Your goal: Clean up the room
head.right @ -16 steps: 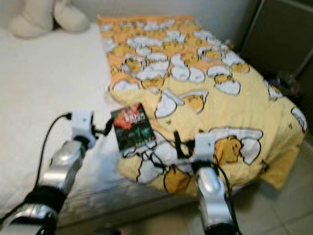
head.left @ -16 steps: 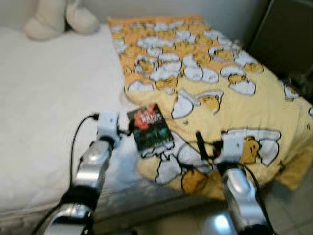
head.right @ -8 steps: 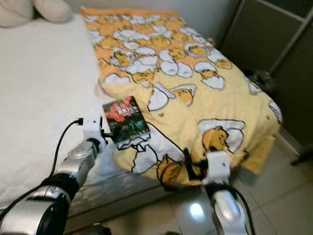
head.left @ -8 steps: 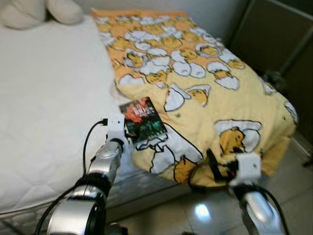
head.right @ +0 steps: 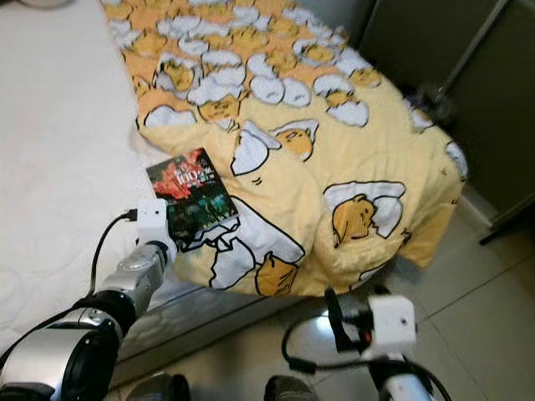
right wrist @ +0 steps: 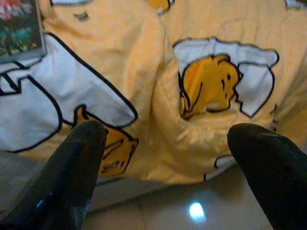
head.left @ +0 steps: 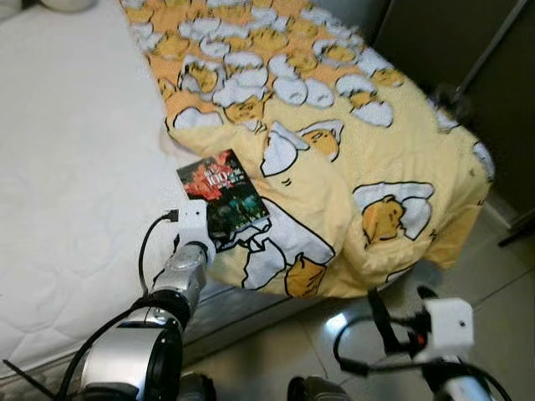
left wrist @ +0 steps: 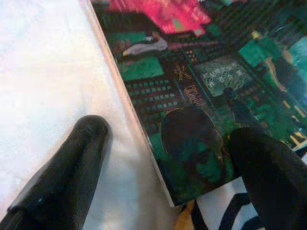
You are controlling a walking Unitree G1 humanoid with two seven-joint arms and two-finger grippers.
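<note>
While the left tool (left wrist: 163, 158) straddles the book's (head.left: 222, 195) corner, fingers spread wide, the right tool (right wrist: 168, 158) hangs wide.

We see a soft matt cloth blanket (head.left: 351, 159) over a white quilted mattress (head.left: 67, 167), and a book (head.left: 222, 194) with a glossy printed cover. Our arms (head.left: 180, 280) are brushed silver metal, the fingers (left wrist: 62, 177) smooth black plastic. The floor (head.right: 468, 276) is shiny tile.

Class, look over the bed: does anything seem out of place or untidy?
A book lies on the bed at the edge of the yellow blanket, which is rumpled and hangs over the bed's corner. The left pincer sits open at the book's corner.
</note>
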